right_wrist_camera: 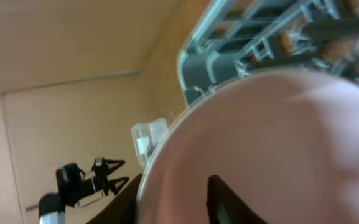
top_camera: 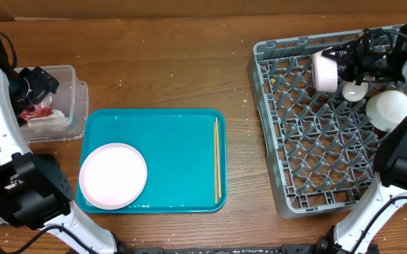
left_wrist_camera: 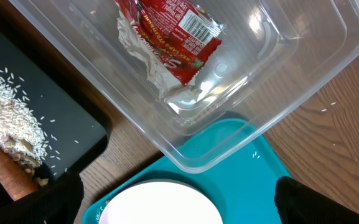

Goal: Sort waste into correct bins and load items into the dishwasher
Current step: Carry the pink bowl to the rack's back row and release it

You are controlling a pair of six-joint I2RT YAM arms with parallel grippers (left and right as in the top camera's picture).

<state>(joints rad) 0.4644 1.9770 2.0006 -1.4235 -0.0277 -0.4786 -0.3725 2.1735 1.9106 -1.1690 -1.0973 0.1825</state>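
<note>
pink bowl (top_camera: 324, 70) tilted, over grey rack (top_camera: 309, 162)

Ok so I count one pink bowl (top_camera: 324, 70) plus one white bowl (top_camera: 387, 109), one cup (top_camera: 354, 90), one plate (top_camera: 113, 176), one pair of chopsticks (top_camera: 217, 159), one rack (top_camera: 309, 162), one teal tray (top_camera: 182, 155), one tub (left_wrist_camera: 303, 68), one black tray (left_wrist_camera: 73, 124), one packet (left_wrist_camera: 179, 37), one napkin (left_wrist_camera: 129, 38), one carrot stick (left_wrist_camera: 2, 171).
</note>
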